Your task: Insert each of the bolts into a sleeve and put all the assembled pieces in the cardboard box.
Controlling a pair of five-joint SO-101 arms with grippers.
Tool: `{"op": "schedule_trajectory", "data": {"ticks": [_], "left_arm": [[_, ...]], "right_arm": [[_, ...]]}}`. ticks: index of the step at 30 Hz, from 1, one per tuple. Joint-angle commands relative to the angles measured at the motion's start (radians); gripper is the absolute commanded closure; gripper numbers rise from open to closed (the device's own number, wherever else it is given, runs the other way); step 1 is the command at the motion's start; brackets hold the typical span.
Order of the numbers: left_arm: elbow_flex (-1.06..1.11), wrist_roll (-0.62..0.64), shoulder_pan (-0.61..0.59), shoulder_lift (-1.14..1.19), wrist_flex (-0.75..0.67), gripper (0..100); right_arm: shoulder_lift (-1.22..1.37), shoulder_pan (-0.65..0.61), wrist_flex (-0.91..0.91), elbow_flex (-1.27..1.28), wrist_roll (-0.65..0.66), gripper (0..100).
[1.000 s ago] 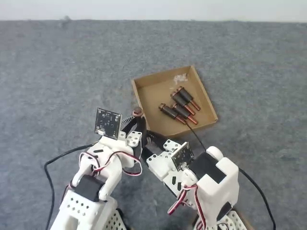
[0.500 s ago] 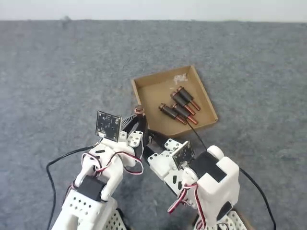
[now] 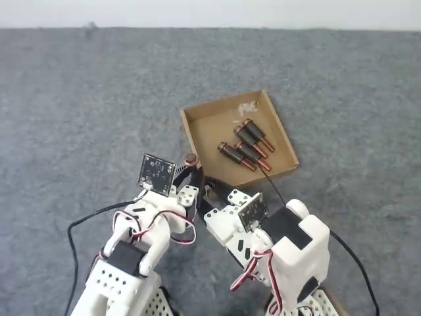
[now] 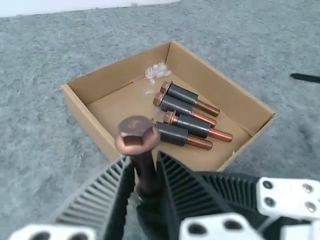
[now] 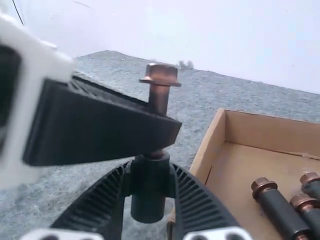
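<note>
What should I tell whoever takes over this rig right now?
Left gripper: shut on a bolt, head up, beside the cardboard box and outside it.
Right gripper: shut on a sleeve, upright just under the bolt. The bolt's lower end meets the sleeve's top; how deep it sits is hidden.
Done: four assembled pieces lie in the box.
Left: push this bolt home, then put the piece in the box.

Four assembled pieces (image 4: 192, 125), one cardboard box (image 4: 222, 90), one bolt (image 4: 137, 136), one sleeve (image 5: 148, 192)
</note>
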Motion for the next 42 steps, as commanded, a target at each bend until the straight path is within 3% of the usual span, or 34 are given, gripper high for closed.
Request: {"op": "schedule_trajectory", "data": {"ticks": [1, 14, 24, 30, 37, 42], "left_arm": [[0.019, -0.018, -0.006, -0.012, 0.044, 94], [0.021, -0.017, -0.011, -0.012, 0.046, 93], [0.036, -0.012, -0.083, -0.012, -0.003, 68], [0.022, -0.003, -0.084, -0.012, -0.003, 68], [-0.162, 0.127, -0.14, -0.012, 0.201, 68], [-0.171, 0.15, -0.144, -0.012, 0.209, 68]], "right_arm": [[-0.053, 0.028, -0.007, 0.023, 0.014, 99.2], [-0.054, 0.062, -0.007, 0.017, 0.014, 99.2], [-0.054, 0.062, -0.007, 0.017, 0.014, 99.2], [-0.054, 0.065, -0.007, 0.017, 0.014, 99.2], [-0.054, 0.065, -0.004, 0.015, 0.014, 99.2], [-0.045, 0.084, 0.002, -0.005, 0.014, 99.2]]}}
